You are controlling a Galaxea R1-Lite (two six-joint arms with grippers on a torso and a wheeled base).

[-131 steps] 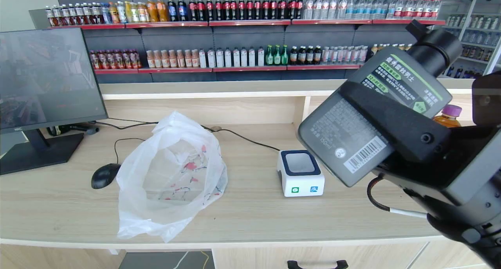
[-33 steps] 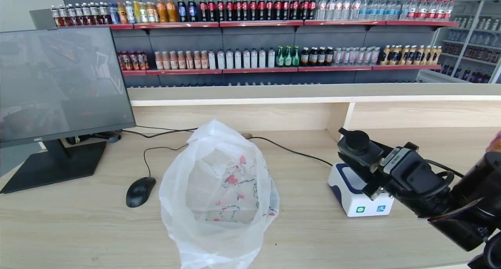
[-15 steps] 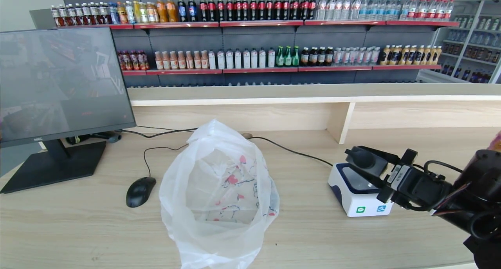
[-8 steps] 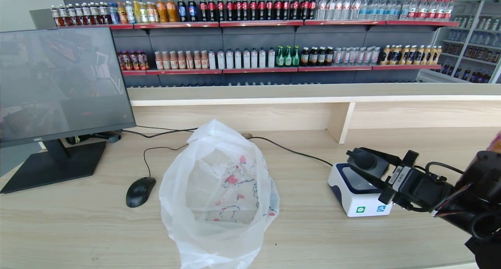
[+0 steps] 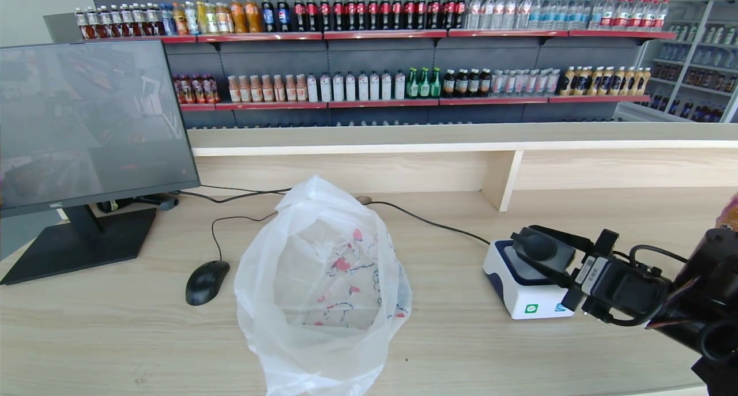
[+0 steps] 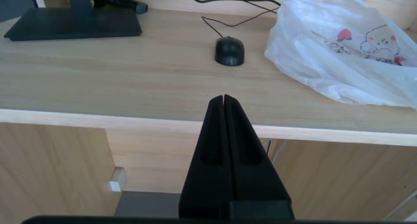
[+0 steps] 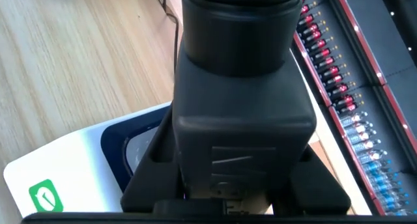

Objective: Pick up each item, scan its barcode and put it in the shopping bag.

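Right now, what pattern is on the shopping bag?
The shopping bag is see-through white with small red and dark cartoon prints, clearest in the left wrist view.

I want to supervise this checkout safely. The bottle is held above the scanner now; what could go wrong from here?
1. The right gripper holds the dark bottle very close over the scanner; a small dip could knock the scanner.
2. Whether the barcode faces the window is hidden, so the scan might fail.
3. The shopping bag is thin and slumped; the bottle might catch its rim.
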